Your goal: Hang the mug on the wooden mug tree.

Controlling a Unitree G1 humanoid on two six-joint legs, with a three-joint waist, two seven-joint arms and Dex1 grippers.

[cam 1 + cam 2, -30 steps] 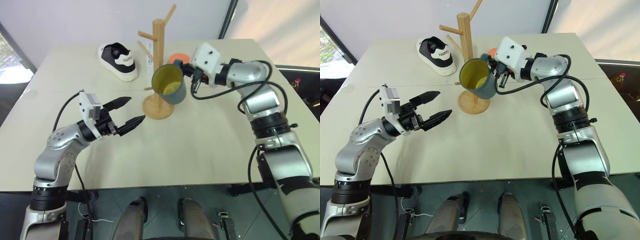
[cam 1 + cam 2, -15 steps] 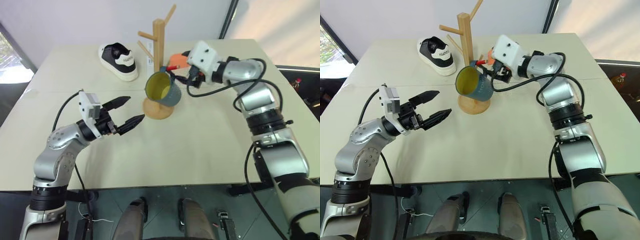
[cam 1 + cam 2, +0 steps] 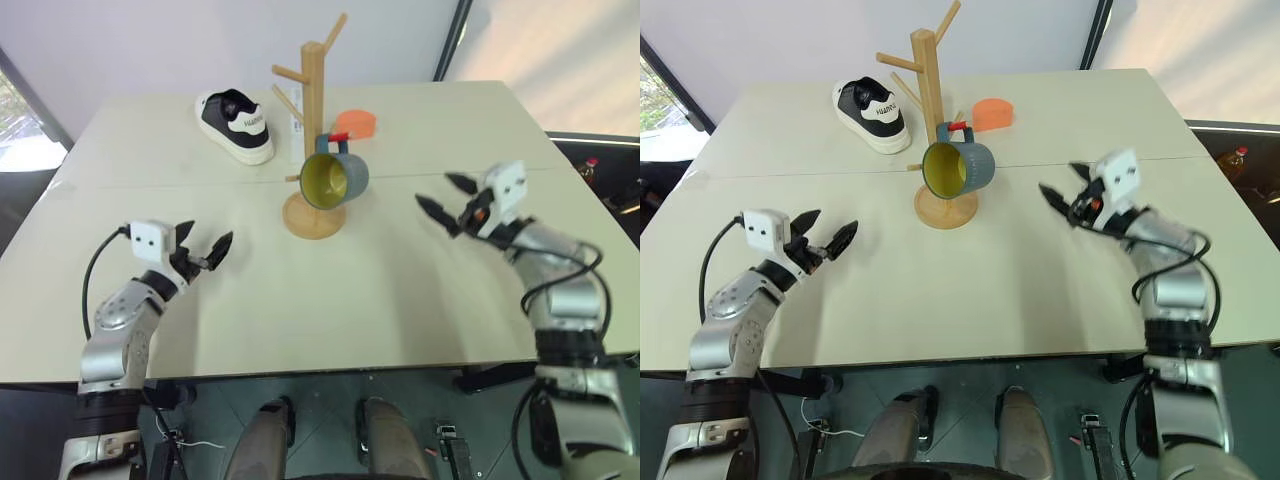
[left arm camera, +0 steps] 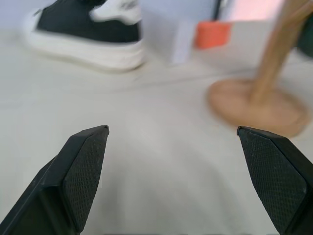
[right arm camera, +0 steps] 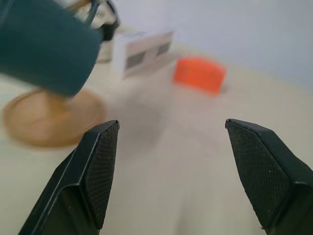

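Bench (image 3: 400, 300) first: your pale top carries the wooden mug tree (image 3: 314, 120) near its middle, and I'll place the rest from that post. Behind it to its left lies a black-and-white shoe (image 3: 236, 124). Your mug (image 3: 334, 178) hangs by its handle on a peg, yellow mouth facing you. Well apart on either side, your left claw (image 3: 203, 254) and right claw (image 3: 445, 196) hover spread, holding nothing. Just behind the post sits a small orange block (image 3: 355, 122).

Head stereo overhead, wrist cams low, share wooden mug tree (image 4: 266, 93)
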